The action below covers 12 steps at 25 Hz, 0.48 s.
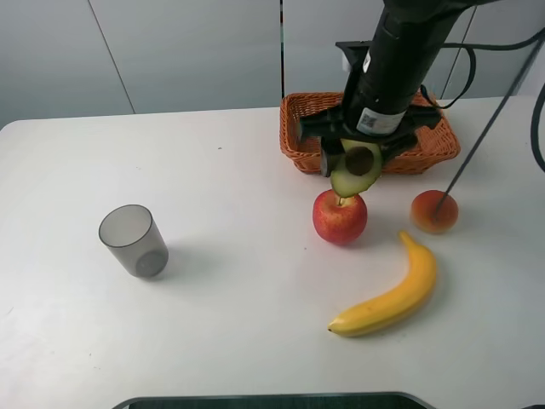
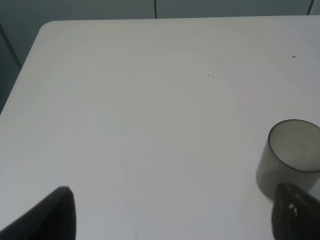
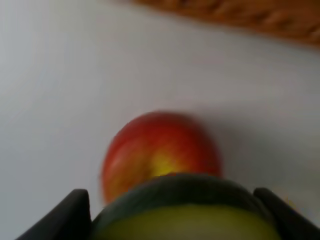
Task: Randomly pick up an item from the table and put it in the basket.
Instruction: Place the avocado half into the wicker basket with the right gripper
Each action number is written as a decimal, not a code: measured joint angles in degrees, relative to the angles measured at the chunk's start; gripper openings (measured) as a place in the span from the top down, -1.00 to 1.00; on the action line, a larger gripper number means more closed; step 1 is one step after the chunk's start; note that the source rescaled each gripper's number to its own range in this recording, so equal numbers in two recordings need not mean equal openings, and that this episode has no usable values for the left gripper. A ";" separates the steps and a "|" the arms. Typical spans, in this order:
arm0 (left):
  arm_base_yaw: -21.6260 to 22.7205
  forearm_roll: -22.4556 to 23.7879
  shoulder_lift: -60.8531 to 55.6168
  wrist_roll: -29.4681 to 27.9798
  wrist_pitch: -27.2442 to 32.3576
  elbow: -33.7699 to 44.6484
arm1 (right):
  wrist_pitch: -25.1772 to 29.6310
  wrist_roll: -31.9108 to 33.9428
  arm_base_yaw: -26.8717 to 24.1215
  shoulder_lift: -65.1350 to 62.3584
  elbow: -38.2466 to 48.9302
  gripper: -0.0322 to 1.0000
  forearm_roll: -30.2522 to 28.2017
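Note:
My right gripper (image 1: 358, 162) is shut on the halved avocado (image 1: 356, 169), pale flesh and brown pit facing the camera, and holds it in the air above the red apple (image 1: 340, 216), just in front of the wicker basket (image 1: 300, 119). In the right wrist view the avocado (image 3: 185, 212) fills the space between the fingers, with the apple (image 3: 160, 155) below and the basket's edge (image 3: 240, 17) beyond. The left gripper (image 2: 170, 220) is open and empty over the white table (image 2: 125, 100), out of the exterior high view.
A grey translucent cup (image 1: 133, 240) stands at the left of the table; it also shows in the left wrist view (image 2: 290, 157). A yellow banana (image 1: 392, 294) and an orange peach-like fruit (image 1: 434, 211) lie to the right of the apple.

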 joint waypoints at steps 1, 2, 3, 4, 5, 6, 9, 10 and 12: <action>0.00 0.00 0.00 0.00 0.00 0.00 | -0.96 -0.16 -0.96 0.00 0.00 0.91 -1.54; 0.00 0.00 0.00 0.00 0.00 0.00 | -2.11 -0.64 -1.73 0.00 0.00 0.91 -2.81; 0.00 0.00 0.00 0.00 0.00 0.00 | -3.44 -1.27 -2.57 0.00 0.00 0.91 -4.30; 0.00 0.00 0.00 0.00 0.00 0.00 | -4.76 -1.62 -3.35 0.00 0.00 0.91 -5.68; 0.00 0.00 0.00 0.00 0.00 0.00 | -6.57 -1.90 -4.01 0.00 0.00 0.91 -7.25; 0.00 0.00 0.00 0.00 0.00 0.00 | -8.57 -2.16 -4.81 0.00 0.00 0.91 -9.11; 0.00 0.00 0.00 0.00 0.00 0.00 | -14.87 -2.27 -6.69 0.00 0.00 0.91 -13.22; 0.00 0.00 0.00 0.00 0.00 0.00 | -17.25 -2.38 -7.17 0.00 0.00 0.91 -14.20; 0.00 0.00 0.00 0.00 0.00 0.00 | -21.31 -2.38 -8.00 0.00 0.00 0.91 -16.42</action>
